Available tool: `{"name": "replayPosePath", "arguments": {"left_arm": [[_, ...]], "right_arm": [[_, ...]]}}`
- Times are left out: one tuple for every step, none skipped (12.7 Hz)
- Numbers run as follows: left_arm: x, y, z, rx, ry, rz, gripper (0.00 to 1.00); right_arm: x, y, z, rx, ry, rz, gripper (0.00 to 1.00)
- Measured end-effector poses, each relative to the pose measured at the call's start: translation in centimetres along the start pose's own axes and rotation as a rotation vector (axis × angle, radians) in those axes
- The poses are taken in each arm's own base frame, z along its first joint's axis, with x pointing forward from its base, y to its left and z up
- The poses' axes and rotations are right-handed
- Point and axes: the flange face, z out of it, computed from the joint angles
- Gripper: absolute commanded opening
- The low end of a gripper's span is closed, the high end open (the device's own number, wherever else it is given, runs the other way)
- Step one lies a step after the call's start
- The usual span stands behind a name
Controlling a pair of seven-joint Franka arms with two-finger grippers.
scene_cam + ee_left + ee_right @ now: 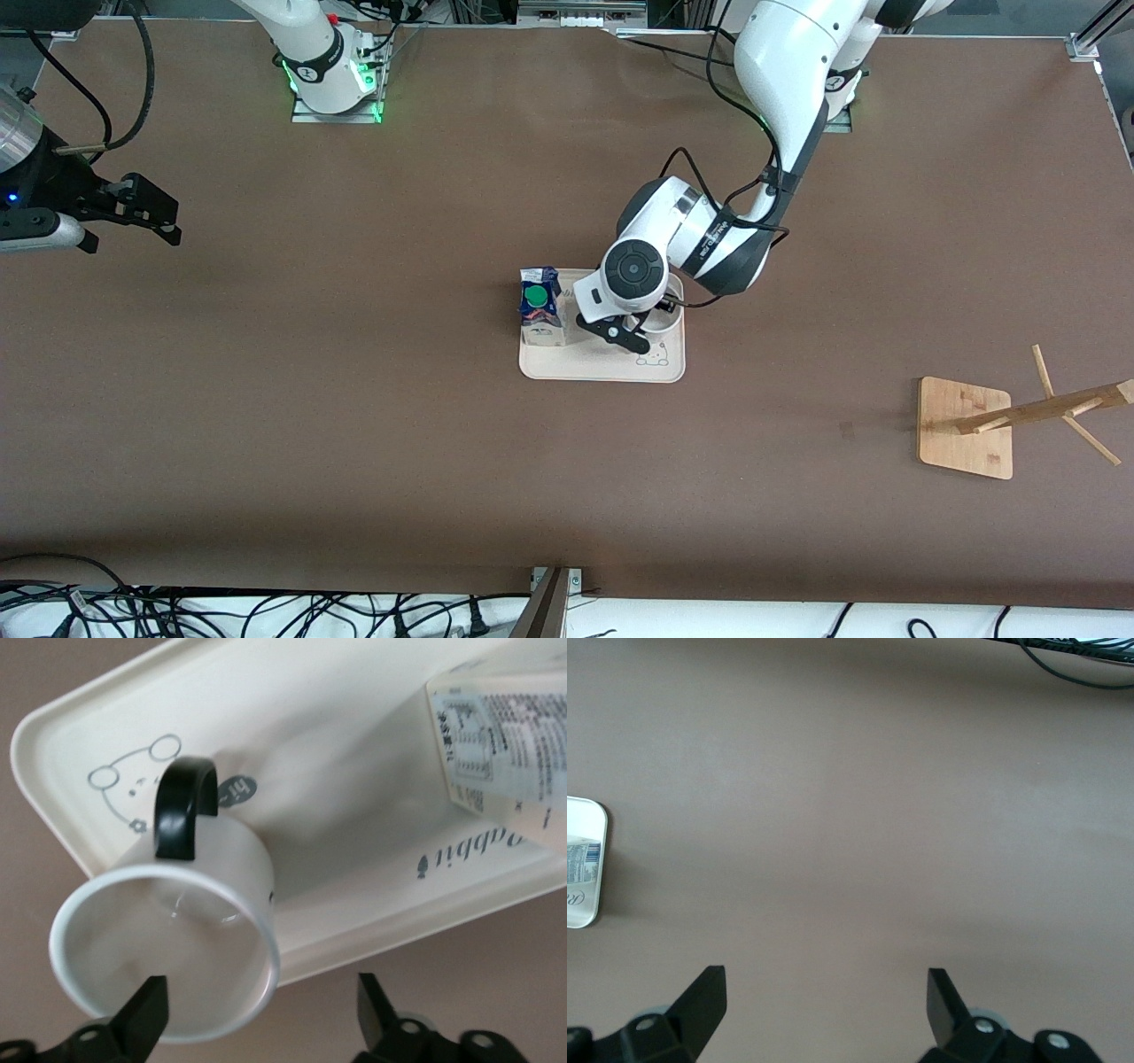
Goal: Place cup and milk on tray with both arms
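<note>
The cream tray (602, 363) lies mid-table. The milk carton (540, 306) stands upright on the tray's end toward the right arm. The white cup (666, 322) stands on the other end, mostly hidden under the left wrist. My left gripper (645, 326) is open just above the cup. In the left wrist view the cup (213, 868) shows its black handle. One finger (146, 1010) is over the cup's mouth, and the left gripper (261, 1010) straddles the rim without gripping it. The milk (505, 753) and tray (354, 771) show there too. My right gripper (173, 221) waits open and empty over bare table at the right arm's end.
A wooden rack with a square base (966, 425) and slanted pegs stands toward the left arm's end, nearer the front camera than the tray. The right wrist view shows its open gripper (824, 1001) over brown table and a corner of the tray (580, 904).
</note>
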Motion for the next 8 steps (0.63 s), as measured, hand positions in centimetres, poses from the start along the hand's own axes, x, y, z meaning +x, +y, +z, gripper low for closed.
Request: {"name": "replayPosePath", "arguments": {"left_arm": [[-0.6,-0.5,-1.5,0.003,-0.014,-0.006,1.0],[-1.3,-1.5,-3.7,0.003,-0.019,-0.02,1.0],[-2.3,-3.3,-6.6,-0.004,-0.01,-0.042,1.0],[-3.3,-5.7,-9.7,-0.016,0.01,-0.073,1.0],[-4.5,-9.0,-13.1,-0.034,0.044,-0.117,1.0],[-5.8,-13.2,-16.4,-0.057,0.083,-0.173,1.0],[-7.3,-18.1,-19.1,-0.081,0.115,-0.24,1.0],[-9.1,-22.9,-21.6,-0.101,0.135,-0.301,1.0]], "right_arm": [[0.0,0.0,0.0,0.0,0.0,0.0,1.0],[0.0,0.0,0.0,0.0,0.0,0.0,1.0],[0.0,0.0,0.0,0.0,0.0,0.0,1.0],[0.0,0.0,0.0,0.0,0.0,0.0,1.0],[0.0,0.0,0.0,0.0,0.0,0.0,1.0],[0.0,0.0,0.0,0.0,0.0,0.0,1.0],[0.0,0.0,0.0,0.0,0.0,0.0,1.0],[0.0,0.0,0.0,0.0,0.001,0.0,1.0]]}}
